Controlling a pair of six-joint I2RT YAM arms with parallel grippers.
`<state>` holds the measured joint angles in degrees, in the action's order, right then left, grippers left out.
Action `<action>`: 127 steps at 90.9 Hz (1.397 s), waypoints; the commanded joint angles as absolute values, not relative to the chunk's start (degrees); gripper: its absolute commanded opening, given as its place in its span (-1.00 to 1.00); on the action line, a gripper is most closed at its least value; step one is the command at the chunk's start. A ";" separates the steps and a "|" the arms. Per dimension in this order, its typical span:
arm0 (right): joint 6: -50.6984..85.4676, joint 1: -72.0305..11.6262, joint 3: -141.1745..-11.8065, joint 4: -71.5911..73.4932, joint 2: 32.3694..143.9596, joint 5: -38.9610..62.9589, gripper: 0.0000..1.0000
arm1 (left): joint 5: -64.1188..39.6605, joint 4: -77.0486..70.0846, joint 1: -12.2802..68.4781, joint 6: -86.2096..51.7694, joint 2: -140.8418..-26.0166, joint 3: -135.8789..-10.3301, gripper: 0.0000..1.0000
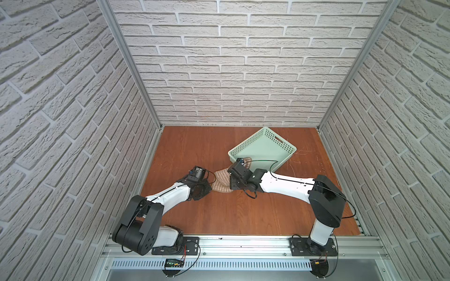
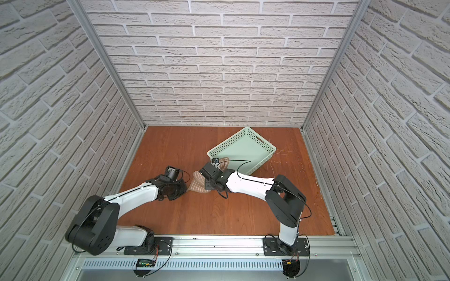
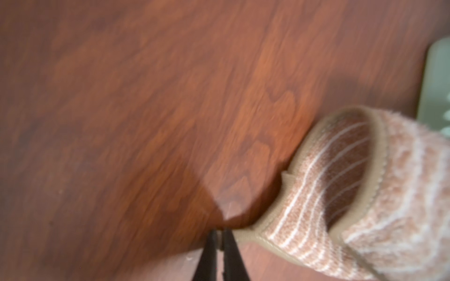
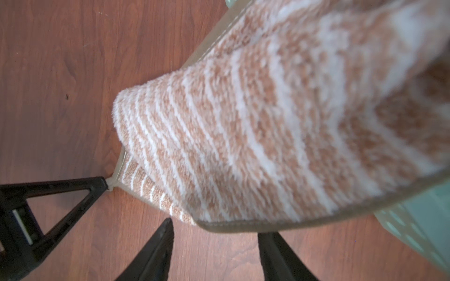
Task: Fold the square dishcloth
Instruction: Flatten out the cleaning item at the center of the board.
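The square dishcloth [image 1: 220,184] lies on the table [image 1: 243,214] before the basket [image 1: 277,140].

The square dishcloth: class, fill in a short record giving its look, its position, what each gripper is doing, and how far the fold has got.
Cloth: square dishcloth, tan with cream stripes, rumpled and partly doubled over
Position: on the wooden table, one end resting on the rim of the green basket
Left gripper: shut on a corner of the cloth
Right gripper: open, fingertips beside the cloth's hem
Fold: not yet neat or flat
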<state>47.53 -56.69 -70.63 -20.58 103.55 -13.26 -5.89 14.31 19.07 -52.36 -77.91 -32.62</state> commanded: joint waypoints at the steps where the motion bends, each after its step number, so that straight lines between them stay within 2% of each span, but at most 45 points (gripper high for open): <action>1: 45.01 -56.76 -71.92 -16.95 104.14 -15.33 -0.20 | -3.95 17.70 18.61 -52.76 -77.59 -32.41 -1.00; 12: 40.20 -56.67 -74.45 -16.31 103.81 -15.62 -0.76 | -0.83 20.67 17.45 -53.00 -73.60 -33.29 -1.00; 19: 37.21 -56.69 -76.02 -16.18 103.28 -15.14 -0.93 | 1.65 24.40 16.38 -52.70 -70.01 -34.33 -1.00; 41: 31.29 -56.72 -82.35 -18.99 99.64 -14.96 -0.93 | 7.43 33.02 11.73 -50.01 -56.24 -37.33 -1.00; 60: 30.28 -56.76 -90.97 -25.02 99.64 -13.09 -0.94 | 7.50 40.20 4.42 -45.07 -50.32 -44.12 -1.00; 104: 43.35 -62.98 -85.00 -34.11 87.69 -8.45 -0.93 | 8.68 57.37 3.68 -41.39 -35.21 -56.00 -1.00; 117: 46.82 -63.20 -83.43 -36.03 86.90 -7.26 -0.93 | 9.99 59.65 3.62 -41.22 -34.46 -57.01 -1.00; 127: 45.44 -61.35 -87.14 -37.19 91.91 -8.35 -0.93 | 10.89 56.32 3.05 -40.05 -39.50 -56.43 -1.00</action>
